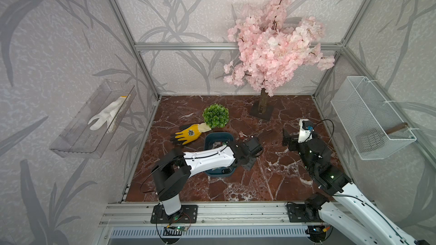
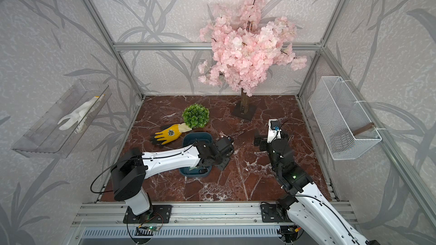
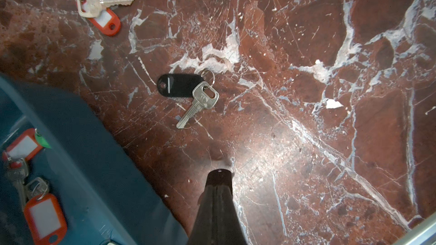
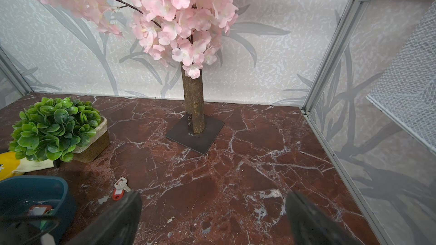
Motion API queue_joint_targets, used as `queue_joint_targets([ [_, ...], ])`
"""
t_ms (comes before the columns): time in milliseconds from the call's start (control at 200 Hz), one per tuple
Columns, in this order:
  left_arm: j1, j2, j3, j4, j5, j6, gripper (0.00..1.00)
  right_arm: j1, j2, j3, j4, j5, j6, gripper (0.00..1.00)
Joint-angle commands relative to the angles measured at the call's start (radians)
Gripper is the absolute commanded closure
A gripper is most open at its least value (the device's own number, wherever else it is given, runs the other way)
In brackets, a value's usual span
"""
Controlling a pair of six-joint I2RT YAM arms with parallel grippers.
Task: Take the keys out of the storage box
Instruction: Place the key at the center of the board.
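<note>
1. Left hand (image 3: 219,173) is pinched fully closed with nothing in it that I can see, hovering over the worktop (image 3: 306,137) just beside the storage box (image 3: 82,149). Right hand (image 4: 213,195) is spread wide open and empty, well apart from the box.
2. Where the keys are: two are out on the worktop, a black-tagged key (image 3: 188,95) close to the left hand and a red-tagged key (image 3: 99,8) further off. More of them, with red tags (image 3: 44,215) and a bit of green, lie inside the box, so I'd say the job is only partly done.
3. What could go wrong:
   - The ones in the box look piled on each other. Pinch one ring and a neighbour may get dragged along, then drop.
   - They lie flat on the box floor, so closed-up tips could just skate over them.
   - Swinging back to the box, the hand could clip the rim or sweep the black-tagged key.
4. Orientation: the black-tagged key lies flat, blade pointing roughly back toward the left hand's tips, its tag splayed off the ring at an angle toward the box. The red-tagged key is flat too, blade pointing away from its ring, tag partly under the head.
</note>
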Motion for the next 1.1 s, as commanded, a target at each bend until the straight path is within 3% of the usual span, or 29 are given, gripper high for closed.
queue_joint_targets([
  [0, -0.003, 0.027, 0.032, -0.039, 0.0, 0.005, 1.0, 0.001, -0.007, -0.004, 0.016, 0.021, 0.007, 0.01],
  [685, -0.005, 0.119, 0.112, -0.077, 0.057, 0.044, 0.88, -0.003, -0.006, -0.015, 0.022, 0.03, 0.011, 0.01],
  [825, -0.004, 0.093, 0.097, -0.057, 0.054, 0.037, 0.74, -0.006, -0.006, -0.014, 0.02, 0.032, 0.011, 0.01],
  [1095, 0.01, -0.01, 0.072, -0.036, 0.009, -0.002, 0.58, -0.009, -0.006, -0.007, 0.019, 0.033, 0.001, 0.01],
])
